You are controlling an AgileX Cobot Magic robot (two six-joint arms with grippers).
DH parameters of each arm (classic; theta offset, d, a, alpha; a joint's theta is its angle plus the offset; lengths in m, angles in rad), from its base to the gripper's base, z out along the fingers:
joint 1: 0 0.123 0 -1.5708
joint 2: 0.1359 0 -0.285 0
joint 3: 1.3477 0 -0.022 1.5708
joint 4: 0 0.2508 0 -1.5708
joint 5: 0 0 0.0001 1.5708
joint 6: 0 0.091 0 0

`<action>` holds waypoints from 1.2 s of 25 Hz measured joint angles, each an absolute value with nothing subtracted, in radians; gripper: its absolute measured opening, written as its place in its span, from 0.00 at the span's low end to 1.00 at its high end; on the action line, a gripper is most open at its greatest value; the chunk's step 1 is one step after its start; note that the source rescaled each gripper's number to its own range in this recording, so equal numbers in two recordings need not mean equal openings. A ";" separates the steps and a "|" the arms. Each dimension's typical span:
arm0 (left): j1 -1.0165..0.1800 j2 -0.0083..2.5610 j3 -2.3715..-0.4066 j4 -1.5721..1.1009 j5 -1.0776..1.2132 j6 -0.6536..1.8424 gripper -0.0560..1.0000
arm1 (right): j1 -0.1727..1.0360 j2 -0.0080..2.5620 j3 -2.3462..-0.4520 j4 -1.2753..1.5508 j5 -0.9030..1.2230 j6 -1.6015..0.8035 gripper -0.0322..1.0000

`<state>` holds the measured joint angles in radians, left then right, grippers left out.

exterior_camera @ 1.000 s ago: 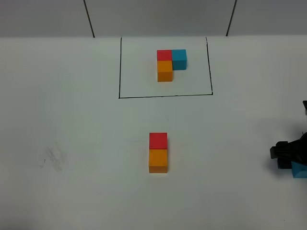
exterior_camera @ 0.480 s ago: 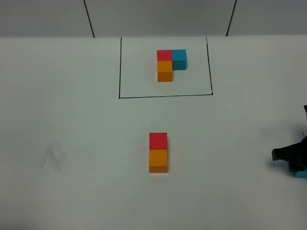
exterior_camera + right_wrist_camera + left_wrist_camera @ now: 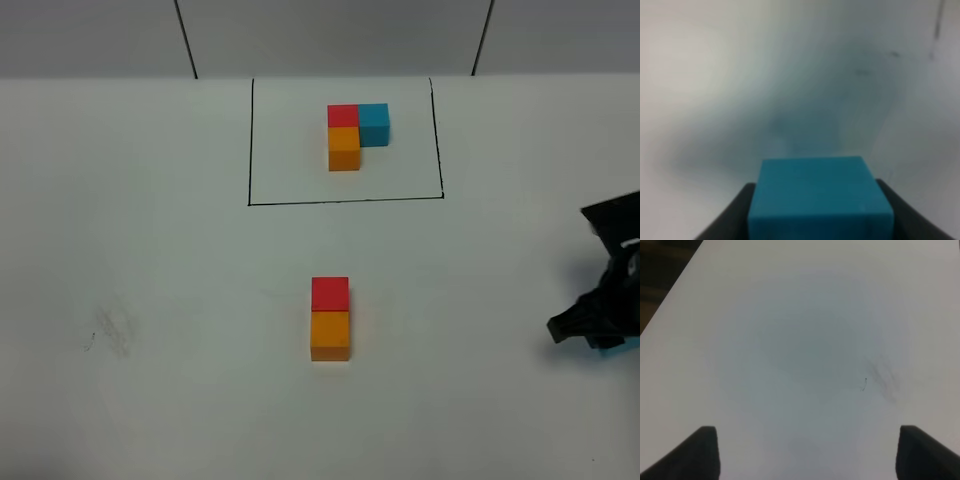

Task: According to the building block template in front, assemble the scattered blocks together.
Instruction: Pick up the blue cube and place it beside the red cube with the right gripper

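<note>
The building block template (image 3: 344, 140) is an L of red, blue and orange cubes inside a black-line rectangle at the back. Of the scattered blocks, the red cube (image 3: 330, 293) and the orange cube (image 3: 330, 335) sit touching in a line at mid-table. My right gripper (image 3: 590, 332) is at the far right edge, shut on the blue cube (image 3: 821, 197). Only a sliver of that cube (image 3: 614, 345) shows in the exterior view. My left gripper (image 3: 807, 450) is open and empty over bare table, and is out of the exterior view.
The white table (image 3: 180, 260) has a faint grey smudge (image 3: 110, 330) at the left, which also shows in the left wrist view (image 3: 882, 380). A grey back wall with dark seams runs behind the template.
My right gripper has shifted a little left and more of its arm has come into view. It hides more of the blue cube than before. The other cubes have not moved.
</note>
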<state>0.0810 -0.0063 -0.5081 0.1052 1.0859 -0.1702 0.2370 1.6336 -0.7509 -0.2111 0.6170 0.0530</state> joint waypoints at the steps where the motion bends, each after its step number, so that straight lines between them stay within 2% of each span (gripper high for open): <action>1: 0.081 -0.006 -0.508 0.105 1.086 -0.170 0.64 | 0.275 1.633 -0.776 -0.211 0.619 -0.009 0.22; 8: 0.081 -0.006 -0.508 0.105 1.086 -0.170 0.64 | 0.464 1.633 -0.913 -0.201 0.608 -0.444 0.22; 16: 0.081 -0.006 -0.508 0.105 1.086 -0.170 0.64 | 0.482 1.777 -1.046 0.000 0.703 -0.775 0.22; 30: 0.081 -0.006 -0.508 0.105 1.086 -0.170 0.64 | 0.600 1.985 -1.267 0.069 0.754 -0.899 0.22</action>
<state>0.0810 -0.0063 -0.5081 0.1052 1.0859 -0.1702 0.6002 1.9847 -1.2672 0.0691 0.7539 -0.8992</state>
